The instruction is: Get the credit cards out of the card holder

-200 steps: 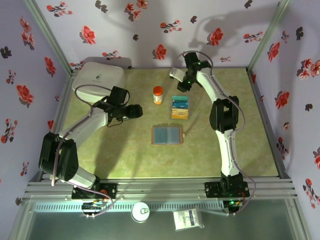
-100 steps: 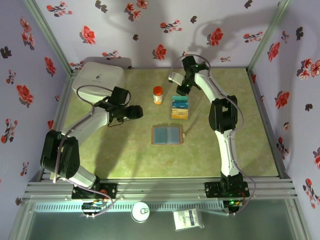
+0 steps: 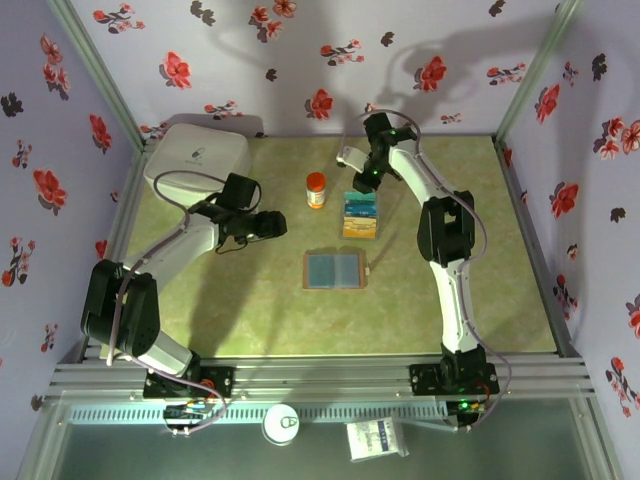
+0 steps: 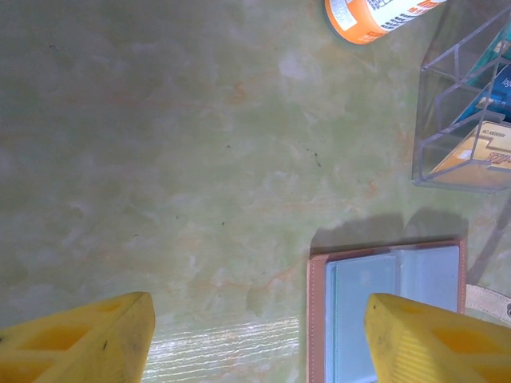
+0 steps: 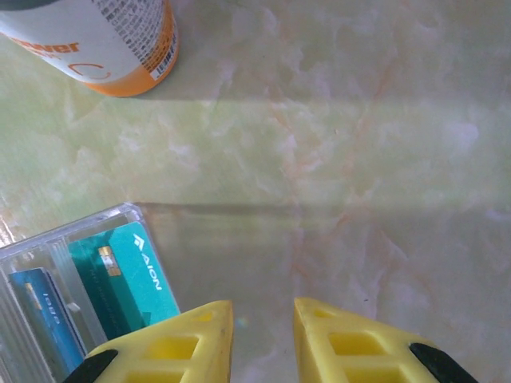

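Note:
The card holder (image 3: 335, 270) lies open on the table, reddish-brown rim, grey-blue slotted inside. In the left wrist view the card holder (image 4: 391, 303) is at the lower right. The credit cards (image 3: 360, 215), blue, teal and orange-yellow, stand in a clear plastic box (image 3: 361, 233) behind it. A teal card (image 5: 120, 275) and a blue card (image 5: 44, 319) show in that box. My left gripper (image 3: 280, 224) (image 4: 259, 307) is wide open and holds nothing, left of the holder. My right gripper (image 3: 362, 183) (image 5: 263, 307) hovers by the box's far edge, its jaws a narrow gap apart with nothing between.
An orange-capped bottle (image 3: 316, 189) (image 4: 375, 12) (image 5: 96, 40) stands left of the clear box (image 4: 467, 120). A white case (image 3: 197, 160) fills the back left corner. Flowered walls close in the table on three sides.
The right gripper has shifted slightly nearer to the clear box. The left arm has not moved.

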### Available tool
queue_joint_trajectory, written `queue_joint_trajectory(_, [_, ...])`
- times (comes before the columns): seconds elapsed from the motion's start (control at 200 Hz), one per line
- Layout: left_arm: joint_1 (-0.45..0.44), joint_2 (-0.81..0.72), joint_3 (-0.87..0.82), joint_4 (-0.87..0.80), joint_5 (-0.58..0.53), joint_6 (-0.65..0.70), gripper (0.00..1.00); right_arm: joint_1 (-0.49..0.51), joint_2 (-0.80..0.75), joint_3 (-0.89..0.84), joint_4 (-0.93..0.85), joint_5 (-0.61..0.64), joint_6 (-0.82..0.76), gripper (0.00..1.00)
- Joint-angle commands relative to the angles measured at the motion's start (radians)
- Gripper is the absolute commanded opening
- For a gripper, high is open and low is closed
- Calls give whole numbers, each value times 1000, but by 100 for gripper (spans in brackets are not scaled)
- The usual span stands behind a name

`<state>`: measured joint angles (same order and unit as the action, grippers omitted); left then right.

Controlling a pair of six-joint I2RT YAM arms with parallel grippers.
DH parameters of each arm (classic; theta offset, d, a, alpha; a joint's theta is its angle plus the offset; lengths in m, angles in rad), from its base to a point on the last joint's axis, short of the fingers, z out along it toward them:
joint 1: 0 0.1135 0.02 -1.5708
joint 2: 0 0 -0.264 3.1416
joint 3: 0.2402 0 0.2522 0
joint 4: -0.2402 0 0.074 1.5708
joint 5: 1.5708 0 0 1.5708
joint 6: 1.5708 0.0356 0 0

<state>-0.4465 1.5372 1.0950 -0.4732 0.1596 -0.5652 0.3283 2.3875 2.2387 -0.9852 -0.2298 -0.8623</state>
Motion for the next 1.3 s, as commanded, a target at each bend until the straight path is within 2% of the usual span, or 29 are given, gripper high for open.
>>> queue_joint_trajectory(0.0, [9,8,7,-5,14,-1,70,8,1,-7,-55,-29,-20,26])
queue_joint_trajectory(0.345, [14,-21,-26,23,24,-4,72,11,-4,13,-53,-28,-2,26])
queue_joint_trajectory(0.59, [34,-77,-60,58,23,19,86,14,-66,-45,68,-17,75,27])
queue_joint_trajectory(0.73, [38,-127,-72,88,18,73,100,25,-127,-125,124,-37,118,27])
queue_joint_trajectory(1.14, [73,-274,-152,196,36,135,100,130,-413,-505,379,-58,326,28])
queue_joint_trajectory(1.295, [74,-296,-179,263,117,154,100,201,-501,-623,416,-95,408,29])
